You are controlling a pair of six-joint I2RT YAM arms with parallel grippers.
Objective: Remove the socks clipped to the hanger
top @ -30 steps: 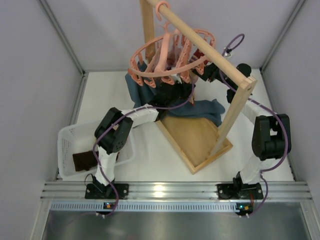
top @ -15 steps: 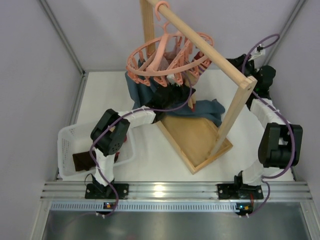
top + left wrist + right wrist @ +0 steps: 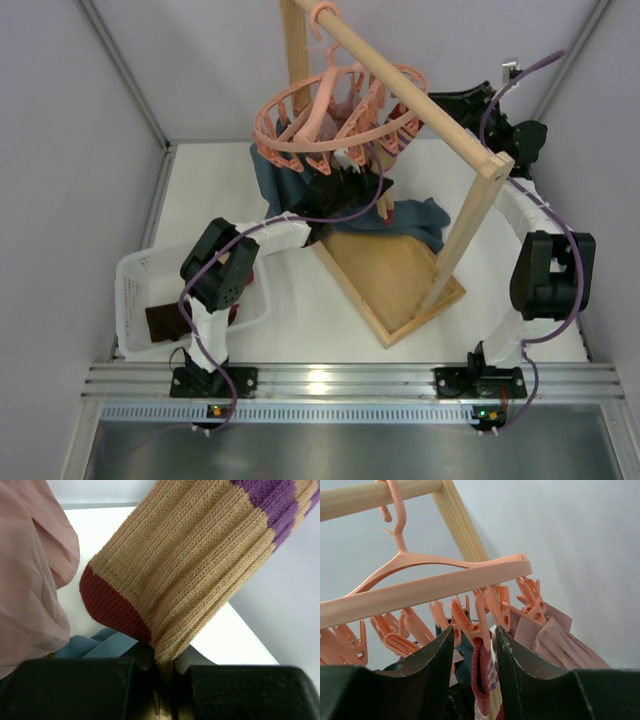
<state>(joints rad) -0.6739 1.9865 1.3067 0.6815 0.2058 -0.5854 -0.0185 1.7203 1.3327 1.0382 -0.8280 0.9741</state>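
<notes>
Pinching tan sock edge, left pincer clamped; right pincer agape beneath hanger rim.

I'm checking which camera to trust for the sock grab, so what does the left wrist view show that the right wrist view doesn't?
Only the left wrist: the shut left pincer's pinch on the tan ribbed sock, with a red toe and a purple band.

Only the right wrist: the salmon hanger, its pegs, its hook over the wooden bar, and the open right pincer flanking one peg.

Both: the tan ribbed sock and the dusty-pink garment.
</notes>
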